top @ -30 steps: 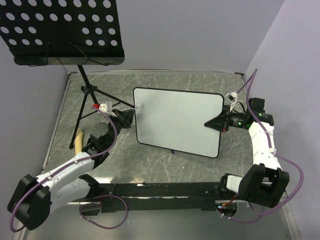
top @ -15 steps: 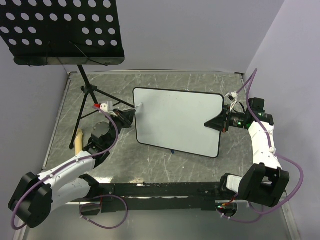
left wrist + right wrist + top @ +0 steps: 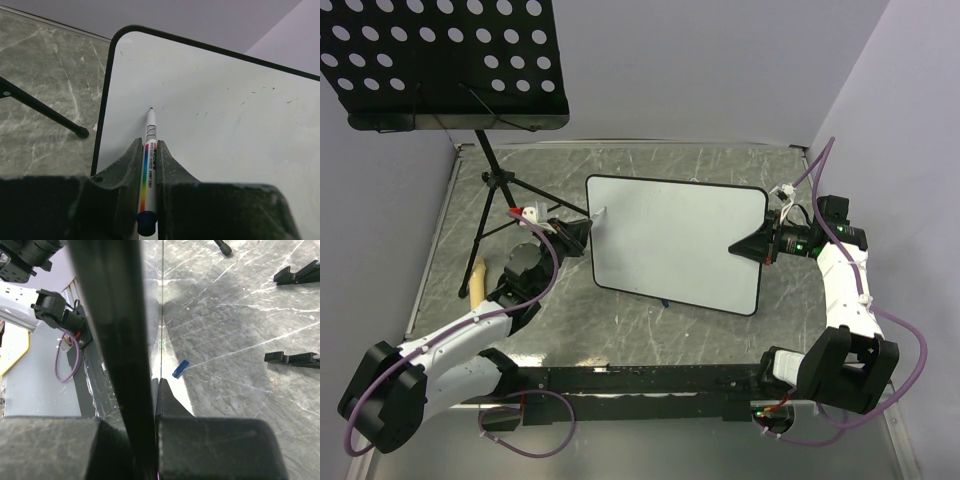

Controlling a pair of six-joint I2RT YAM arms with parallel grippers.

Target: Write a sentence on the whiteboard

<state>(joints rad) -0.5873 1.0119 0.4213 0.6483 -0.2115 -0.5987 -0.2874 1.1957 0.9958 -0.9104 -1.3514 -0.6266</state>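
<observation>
Marker point(image 3: 149, 135) poised at whiteboard point(image 3: 675, 245)
Left jaws clench the marker, its tip by the whiteboard's upper left corner; right jaws clamp the whiteboard's right edge, holding it over the middle of the counter point(image 3: 650, 340).

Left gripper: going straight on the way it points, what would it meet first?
The whiteboard: the marker clamped in the left gripper would press its tip on the white face; the gap is unclear.

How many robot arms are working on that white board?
2. The left arm, whose left gripper holds a marker at the whiteboard's left side, and the right arm, whose right gripper clamps its right edge. No other shows.
</observation>
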